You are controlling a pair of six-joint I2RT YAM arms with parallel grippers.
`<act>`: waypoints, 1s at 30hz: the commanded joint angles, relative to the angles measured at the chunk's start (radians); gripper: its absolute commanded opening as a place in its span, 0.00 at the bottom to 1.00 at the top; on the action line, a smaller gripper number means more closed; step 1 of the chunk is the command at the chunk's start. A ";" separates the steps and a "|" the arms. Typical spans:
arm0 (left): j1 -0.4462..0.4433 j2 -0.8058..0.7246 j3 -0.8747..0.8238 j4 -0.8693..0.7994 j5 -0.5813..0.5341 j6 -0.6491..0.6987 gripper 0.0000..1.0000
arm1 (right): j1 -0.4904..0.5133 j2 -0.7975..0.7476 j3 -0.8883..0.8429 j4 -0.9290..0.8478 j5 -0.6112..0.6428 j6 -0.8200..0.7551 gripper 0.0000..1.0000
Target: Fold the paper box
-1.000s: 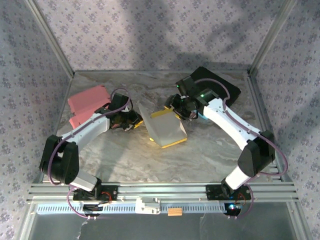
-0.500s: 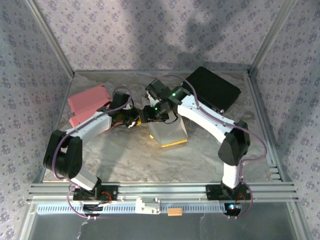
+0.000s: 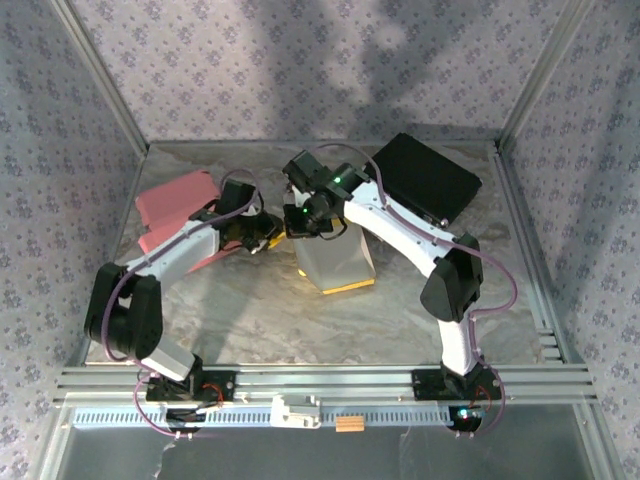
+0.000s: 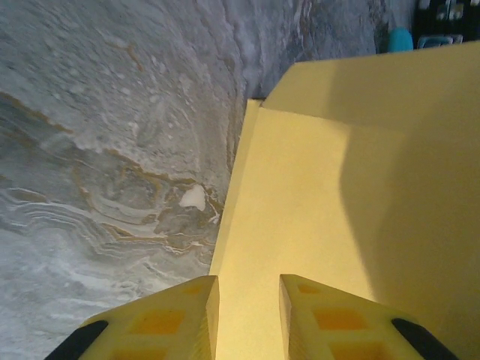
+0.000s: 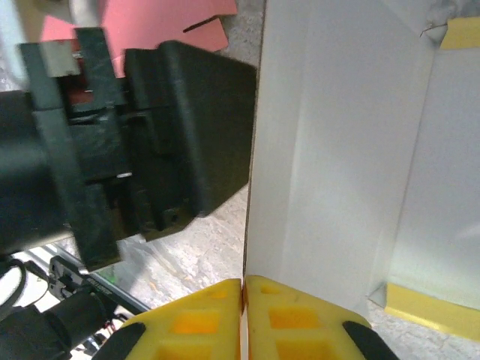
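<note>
Right hand [image 5: 244, 289] around paper box [image 5: 330, 150] edge

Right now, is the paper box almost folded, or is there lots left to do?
About midway, I'd guess. Done: the paper box has creased panels lifted off the table. In hand: the right claw is pinched shut on a white panel at its edge, and the left claw sits open beside a yellow flap. Left: the box isn't closed yet, and yellow tabs stick out.

L end effector [image 4: 248, 280] beside paper box [image 4: 322, 210]
</note>
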 commanded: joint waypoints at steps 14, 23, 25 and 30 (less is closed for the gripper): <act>0.021 -0.383 -0.003 -0.428 -0.231 0.128 0.31 | 0.034 0.021 0.071 -0.077 0.288 0.664 0.00; 0.021 -0.542 -0.030 -0.559 -0.194 0.166 0.31 | 0.091 0.095 0.181 -0.122 0.412 0.995 0.00; 0.021 -0.569 -0.034 -0.587 -0.193 0.176 0.31 | 0.097 0.143 0.251 -0.134 0.412 0.977 0.00; 0.023 -0.599 -0.020 -0.625 -0.190 0.205 0.31 | 0.098 0.197 0.373 -0.229 0.457 0.897 0.00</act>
